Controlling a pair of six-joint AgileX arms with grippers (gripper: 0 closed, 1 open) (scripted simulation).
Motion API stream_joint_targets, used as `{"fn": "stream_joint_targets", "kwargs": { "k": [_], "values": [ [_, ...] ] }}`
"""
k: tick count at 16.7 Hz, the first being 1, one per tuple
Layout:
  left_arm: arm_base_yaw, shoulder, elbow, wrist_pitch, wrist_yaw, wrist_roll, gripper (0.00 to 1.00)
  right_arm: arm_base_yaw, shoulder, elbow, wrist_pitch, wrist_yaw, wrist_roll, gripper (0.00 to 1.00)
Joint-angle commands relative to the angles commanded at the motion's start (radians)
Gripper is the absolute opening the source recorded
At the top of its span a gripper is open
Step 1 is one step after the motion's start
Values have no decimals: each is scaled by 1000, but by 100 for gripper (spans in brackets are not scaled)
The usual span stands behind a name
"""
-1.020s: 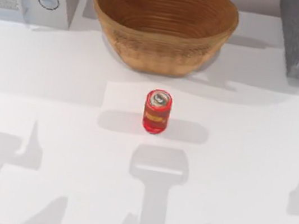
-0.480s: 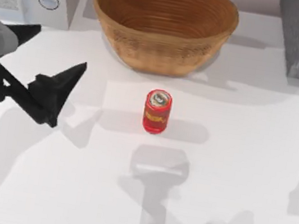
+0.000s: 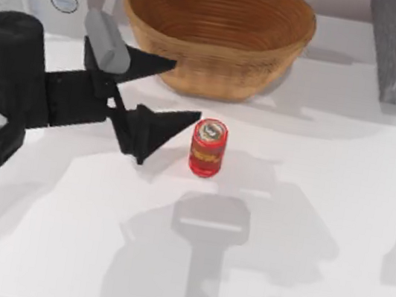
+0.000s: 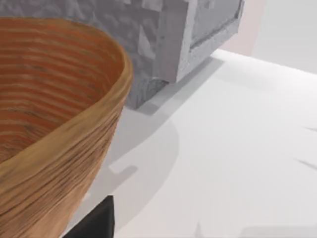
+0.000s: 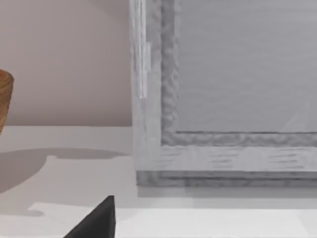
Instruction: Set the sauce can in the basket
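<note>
Here, left hand (image 3: 181,89) spread wide, reaching level from the left, one fingertip just beside the upright sauce can (image 3: 207,148), basket (image 3: 217,27) behind.

The basket (image 3: 217,27) is cut off by the top view's upper edge

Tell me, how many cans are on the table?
1. The can stands upright mid-table, in front of the basket, not in it. The open left gripper is beside it, at its left. Nothing visible inside the basket.
</note>
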Motion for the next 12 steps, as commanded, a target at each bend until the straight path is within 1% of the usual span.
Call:
{"fn": "stream_joint_targets", "kwargs": {
  "k": [3,6,9,12],
  "values": [
    [6,276,93,187,136,3,100,0,0,0,0,0,0,100],
    [27,488,168,360,247,5,100,0,0,0,0,0,0,100],
    [55,621,223,500,327,6,100,0,0,0,0,0,0,100],
    [74,681,254,581,372,6,100,0,0,0,0,0,0,100]
  ]
}}
